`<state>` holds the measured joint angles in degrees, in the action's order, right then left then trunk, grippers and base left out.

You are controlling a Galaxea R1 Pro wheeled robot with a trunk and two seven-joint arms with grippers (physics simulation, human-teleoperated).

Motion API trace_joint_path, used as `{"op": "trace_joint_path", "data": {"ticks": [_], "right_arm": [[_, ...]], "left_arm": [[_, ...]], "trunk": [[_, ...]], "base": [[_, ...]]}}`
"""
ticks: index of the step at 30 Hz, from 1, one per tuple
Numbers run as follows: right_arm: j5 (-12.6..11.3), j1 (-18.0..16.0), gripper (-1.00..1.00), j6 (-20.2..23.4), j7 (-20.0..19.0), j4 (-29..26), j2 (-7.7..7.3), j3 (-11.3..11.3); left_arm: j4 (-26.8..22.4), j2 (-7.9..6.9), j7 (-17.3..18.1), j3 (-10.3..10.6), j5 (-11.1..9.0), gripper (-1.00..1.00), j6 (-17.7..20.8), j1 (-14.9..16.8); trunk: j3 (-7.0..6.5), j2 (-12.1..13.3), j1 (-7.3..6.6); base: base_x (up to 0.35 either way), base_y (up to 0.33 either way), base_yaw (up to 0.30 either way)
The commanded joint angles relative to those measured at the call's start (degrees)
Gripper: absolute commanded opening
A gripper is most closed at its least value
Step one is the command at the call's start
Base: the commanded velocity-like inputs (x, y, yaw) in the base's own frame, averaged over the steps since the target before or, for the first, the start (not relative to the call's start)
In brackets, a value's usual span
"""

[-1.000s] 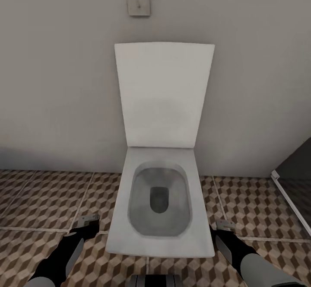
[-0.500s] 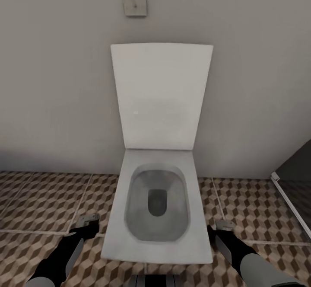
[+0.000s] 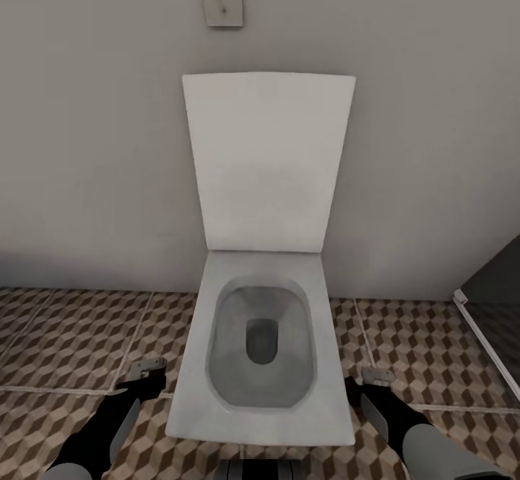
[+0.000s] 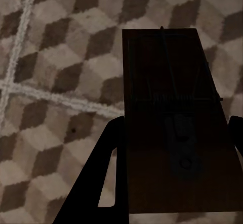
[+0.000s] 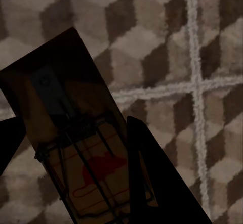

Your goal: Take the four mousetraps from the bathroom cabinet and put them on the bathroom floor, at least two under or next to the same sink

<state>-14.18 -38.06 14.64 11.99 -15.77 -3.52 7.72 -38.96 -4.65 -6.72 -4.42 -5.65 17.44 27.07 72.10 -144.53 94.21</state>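
Left gripper (image 4: 174, 148) clamped on a mousetrap (image 4: 172, 128), fingers (image 4: 98, 183) snug against the board's edges – held above the cube-patterned bathroom floor (image 4: 50, 57). Right gripper (image 5: 76, 148) likewise closed on a second mousetrap (image 5: 81, 153), red mark on its board, over a grout crossing. From the head view, both arms low, flanking a white toilet (image 3: 260, 350) – lid up against the grey wall (image 3: 87, 140).

Toilet (image 3: 263, 364) on bathroom floor (image 3: 72, 343)
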Motion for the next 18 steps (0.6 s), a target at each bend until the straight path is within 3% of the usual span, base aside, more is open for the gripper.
{"op": "trace_joint_path", "data": {"ticks": [1, 6, 10, 14, 18], "right_arm": [[-0.56, 0.00, -1.00, 0.32, 0.39, -0.14, -0.09, 0.48], [-0.88, 0.00, -1.00, -1.54, 1.79, -0.14, -1.68, 0.26], [-1.06, 0.00, -1.00, -3.63, 7.15, -0.09, -3.41, -1.25], [-1.03, 0.00, -1.00, -4.10, 9.24, -0.13, -3.87, -2.51], [-1.02, 0.00, -1.00, -4.23, 9.80, -0.14, -4.00, -2.87]], "left_arm": [[-0.10, -0.01, -0.40, 0.09, -0.52, -1.00, 0.31, 0.00], [-0.07, -0.01, -0.40, 0.11, -0.51, -1.00, 0.31, 0.00], [0.09, 0.01, -0.40, 0.18, -0.46, -1.00, 0.45, 0.00], [-0.24, 0.14, -0.40, 0.20, -0.31, -1.00, 0.92, 0.00], [-1.65, 0.23, -0.47, 0.43, 2.07, -1.00, 1.03, 0.00]], "trunk": [[0.04, -0.02, -0.01], [0.04, -0.02, -0.01], [0.04, -0.02, -0.01], [0.04, -0.02, -0.01], [0.04, -0.02, -0.01]], "base": [[0.000, 0.000, 0.000], [0.000, 0.000, 0.000], [0.000, 0.000, 0.000], [0.000, 0.000, 0.000], [0.000, 0.000, 0.000]]}}
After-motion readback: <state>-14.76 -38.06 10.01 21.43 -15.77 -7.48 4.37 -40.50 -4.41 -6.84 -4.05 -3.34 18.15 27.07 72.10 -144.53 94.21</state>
